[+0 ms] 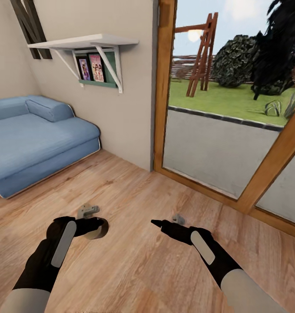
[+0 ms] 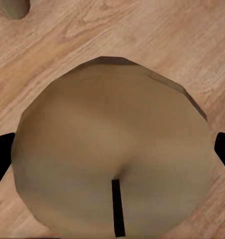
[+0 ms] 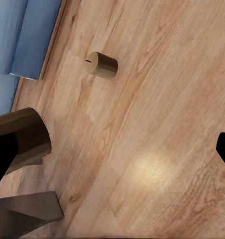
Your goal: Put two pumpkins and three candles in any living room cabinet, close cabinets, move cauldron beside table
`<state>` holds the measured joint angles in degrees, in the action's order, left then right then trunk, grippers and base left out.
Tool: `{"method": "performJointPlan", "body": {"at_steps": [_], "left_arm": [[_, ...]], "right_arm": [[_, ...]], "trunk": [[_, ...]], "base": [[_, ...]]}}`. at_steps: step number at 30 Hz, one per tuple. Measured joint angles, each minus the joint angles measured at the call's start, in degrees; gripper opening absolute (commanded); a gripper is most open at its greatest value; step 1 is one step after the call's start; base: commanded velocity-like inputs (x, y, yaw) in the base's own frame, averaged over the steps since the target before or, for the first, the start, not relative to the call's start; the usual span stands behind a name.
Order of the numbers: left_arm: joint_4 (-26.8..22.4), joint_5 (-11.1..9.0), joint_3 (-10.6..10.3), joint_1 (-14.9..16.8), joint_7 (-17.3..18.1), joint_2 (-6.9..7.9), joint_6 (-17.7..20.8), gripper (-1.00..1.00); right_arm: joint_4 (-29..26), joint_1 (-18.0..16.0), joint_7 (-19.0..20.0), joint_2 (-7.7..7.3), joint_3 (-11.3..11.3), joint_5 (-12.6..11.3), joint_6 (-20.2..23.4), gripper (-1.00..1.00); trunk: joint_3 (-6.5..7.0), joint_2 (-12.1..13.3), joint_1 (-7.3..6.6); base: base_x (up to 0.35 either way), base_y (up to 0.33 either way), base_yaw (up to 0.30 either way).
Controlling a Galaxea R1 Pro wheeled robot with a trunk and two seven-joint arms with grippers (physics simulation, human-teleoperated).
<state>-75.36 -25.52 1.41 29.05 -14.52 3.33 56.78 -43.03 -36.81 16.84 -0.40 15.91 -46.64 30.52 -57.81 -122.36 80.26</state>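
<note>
My left gripper point(image 1: 99, 227) is shut on a tan candle point(image 1: 96, 234) well above the wooden floor. In the left wrist view that candle's flat top and dark wick point(image 2: 112, 144) lie between the two black fingers. A second candle point(image 1: 87, 211) stands upright on the floor just beyond it, and it shows again as a tan stub point(image 2: 10, 7). My right gripper point(image 1: 158, 224) is open and holds nothing. The right wrist view has a candle standing upright. Pumpkins, cabinet and cauldron are out of view.
A blue sofa point(image 1: 34, 139) stands at the left against the wall, with a white wall shelf point(image 1: 86, 43) above it. A wood-framed glass door point(image 1: 269, 169) runs along the right. Two dark brown shapes point(image 3: 23, 139) lie close by my right gripper's finger; what they are is unclear.
</note>
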Motion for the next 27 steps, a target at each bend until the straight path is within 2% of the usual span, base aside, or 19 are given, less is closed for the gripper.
{"method": "performJointPlan", "body": {"at_steps": [27], "left_arm": [[0.00, 0.02, -0.01, 0.00, 0.00, -0.30, 0.00, -1.00]], "right_arm": [[0.00, -0.05, 0.03, 0.00, 0.00, 0.00, 0.00, 1.00]], "trunk": [[0.00, 0.00, 0.00]], "base": [[0.000, 0.000, 0.290]]}}
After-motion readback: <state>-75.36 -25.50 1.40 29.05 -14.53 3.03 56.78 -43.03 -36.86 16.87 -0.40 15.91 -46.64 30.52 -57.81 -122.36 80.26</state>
